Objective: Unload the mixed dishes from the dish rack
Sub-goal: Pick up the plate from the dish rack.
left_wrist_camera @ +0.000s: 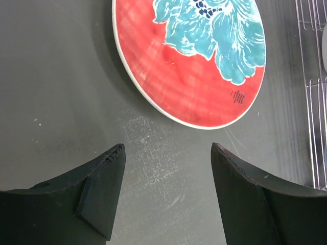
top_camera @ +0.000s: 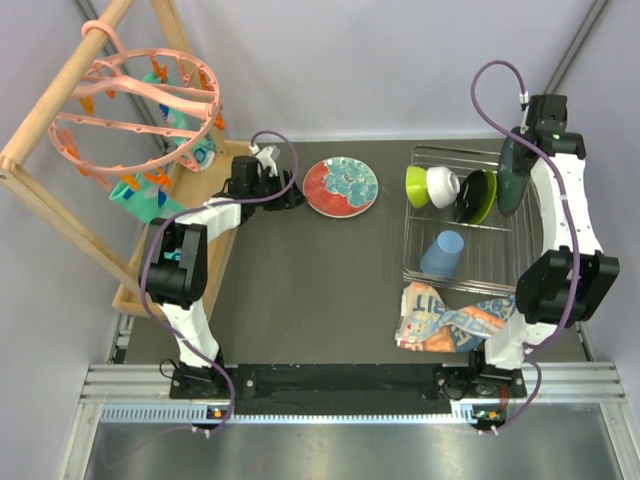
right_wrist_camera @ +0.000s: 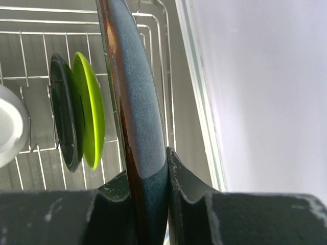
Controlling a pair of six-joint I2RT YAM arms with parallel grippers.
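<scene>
At the far left corner of the worktop [top_camera: 300,280] stands one wooden frame [top_camera: 60,130] that carries one pink ring of clips [top_camera: 140,100]. The left claw [left_wrist_camera: 166,178] is open, with its two fingers wide apart and nothing between them. It is over bare worktop. The one red plate with a blue flower [left_wrist_camera: 189,61] lies flat just beyond its fingertips, not touching them, near the middle of the far edge.

To the right, the dish rack [top_camera: 470,285] takes the far right part of the worktop. In it I count six pieces:
- one lime-green bowl [top_camera: 417,186] and one white bowl [top_camera: 443,185], touching each other at the rack's far left
- one dark plate [top_camera: 468,196] and one lime-green plate [top_camera: 486,196], standing on edge side by side
- one light blue cup [top_camera: 443,253], in the near part
- one dark teal speckled plate [right_wrist_camera: 140,102], upright at the right end

The right claw [right_wrist_camera: 148,176] is closed on the rim of this last plate, with one finger on each face. One printed packet [top_camera: 450,320] lies against the rack's near side.
</scene>
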